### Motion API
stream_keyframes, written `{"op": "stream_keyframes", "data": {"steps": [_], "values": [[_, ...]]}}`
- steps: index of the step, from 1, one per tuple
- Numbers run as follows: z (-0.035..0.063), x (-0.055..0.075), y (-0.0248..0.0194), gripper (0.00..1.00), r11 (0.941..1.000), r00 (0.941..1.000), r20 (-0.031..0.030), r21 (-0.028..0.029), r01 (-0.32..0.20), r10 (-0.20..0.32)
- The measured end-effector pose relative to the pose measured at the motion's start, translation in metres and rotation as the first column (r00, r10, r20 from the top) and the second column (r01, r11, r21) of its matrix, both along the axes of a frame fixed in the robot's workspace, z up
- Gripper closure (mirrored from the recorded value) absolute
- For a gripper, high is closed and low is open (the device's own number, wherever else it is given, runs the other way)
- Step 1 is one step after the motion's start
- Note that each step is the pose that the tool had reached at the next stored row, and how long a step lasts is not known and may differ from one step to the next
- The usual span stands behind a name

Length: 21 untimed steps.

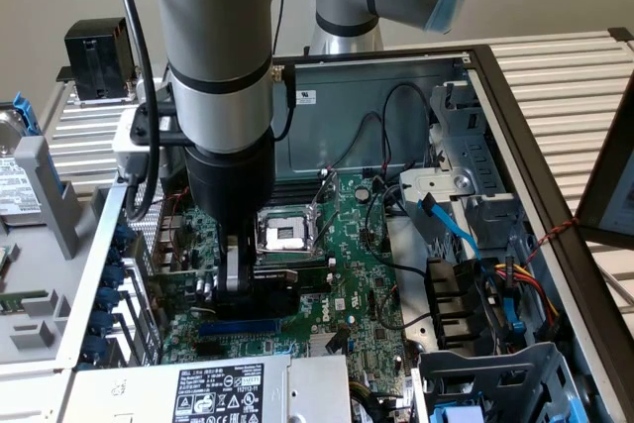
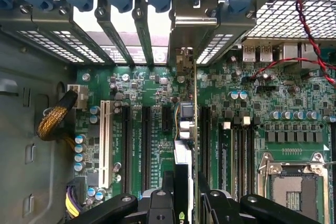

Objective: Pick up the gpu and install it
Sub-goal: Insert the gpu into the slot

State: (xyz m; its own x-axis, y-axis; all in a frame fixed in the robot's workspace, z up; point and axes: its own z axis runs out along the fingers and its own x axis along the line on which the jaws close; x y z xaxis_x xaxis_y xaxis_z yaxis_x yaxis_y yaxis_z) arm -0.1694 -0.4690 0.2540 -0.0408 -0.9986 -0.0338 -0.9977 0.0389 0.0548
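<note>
Gripper (image 2: 185, 184) is pinched on gpu (image 2: 183, 153) | gpu is held upright over motherboard (image 1: 349, 279), on near side of CPU socket (image 1: 284, 235)

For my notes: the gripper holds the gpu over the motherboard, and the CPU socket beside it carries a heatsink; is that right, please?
Not quite: the CPU socket is bare, no heatsink, as the exterior view shows. The gripper does hold the gpu over the motherboard.

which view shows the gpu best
The exterior view: the gpu shows its black shroud from the side, gripped upright by the hand over the motherboard. The wrist view shows the gpu edge-on, a thin strip along the expansion slots.
</note>
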Motion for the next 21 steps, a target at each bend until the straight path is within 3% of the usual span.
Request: {"op": "stream_keyframes", "data": {"steps": [11, 21], "values": [[-0.0039, -0.0003, 0.0007, 0.73, 1.0, 1.0, -0.0001, -0.0001, 0.0, 0.0], [-0.004, -0.0016, 0.0008, 0.73, 1.0, 1.0, -0.006, 0.0, 0.0, 0.0]]}}
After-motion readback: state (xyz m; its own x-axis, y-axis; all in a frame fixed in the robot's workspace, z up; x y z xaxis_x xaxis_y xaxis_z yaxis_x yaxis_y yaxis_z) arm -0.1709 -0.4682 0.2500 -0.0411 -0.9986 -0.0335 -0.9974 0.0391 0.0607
